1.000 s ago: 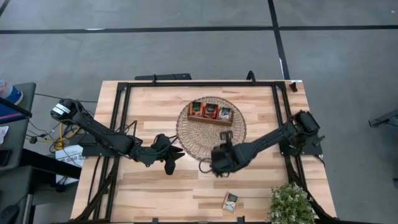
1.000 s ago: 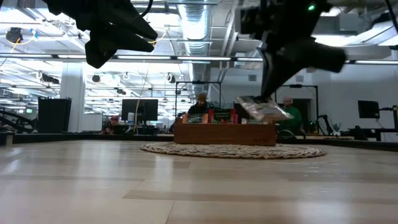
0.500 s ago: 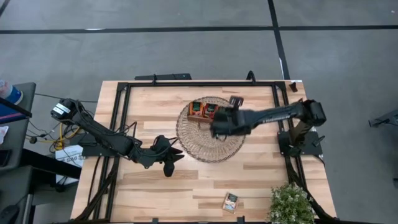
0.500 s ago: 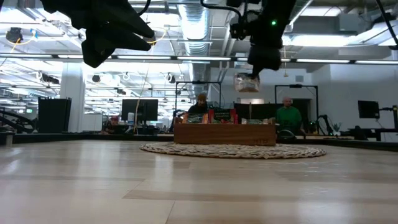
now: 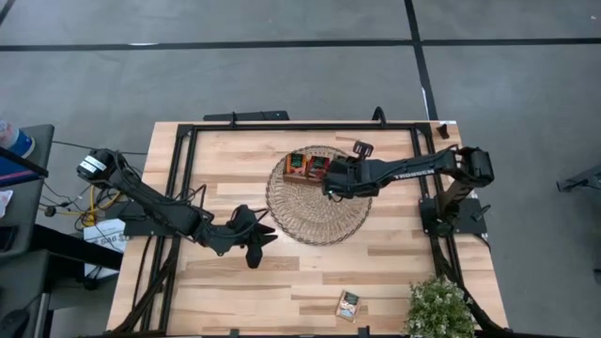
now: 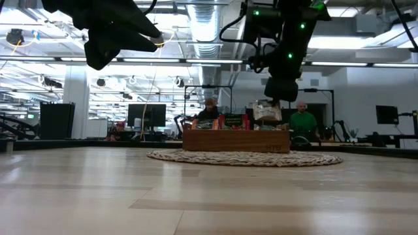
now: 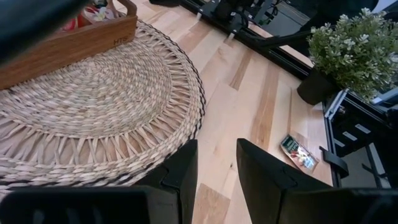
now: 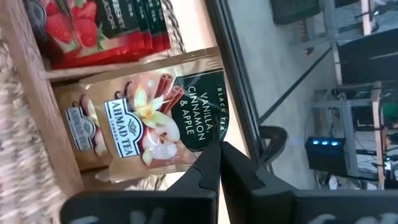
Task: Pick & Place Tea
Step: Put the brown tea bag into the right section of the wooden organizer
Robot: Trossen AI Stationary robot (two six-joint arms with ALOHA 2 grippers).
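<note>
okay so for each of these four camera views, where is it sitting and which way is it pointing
High: overhead, straight down; both arms, round wicker mat.
Low: table height, looking across to brown wooden tray; both arms above.
Left wrist: past left gripper toward a lone tea sachet.
Right wrist: past right gripper pinching a beige vanilla-cinnamon tea sachet over the tray.
Shared: all show the mat.

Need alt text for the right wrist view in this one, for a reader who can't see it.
The right tool, shut, pinches the corner of a beige tea sachet labelled vanilla, cinnamon and apple, holding it over a compartment of the wooden tray with similar beige sachets beneath. Red strawberry sachets fill the next compartment.
</note>
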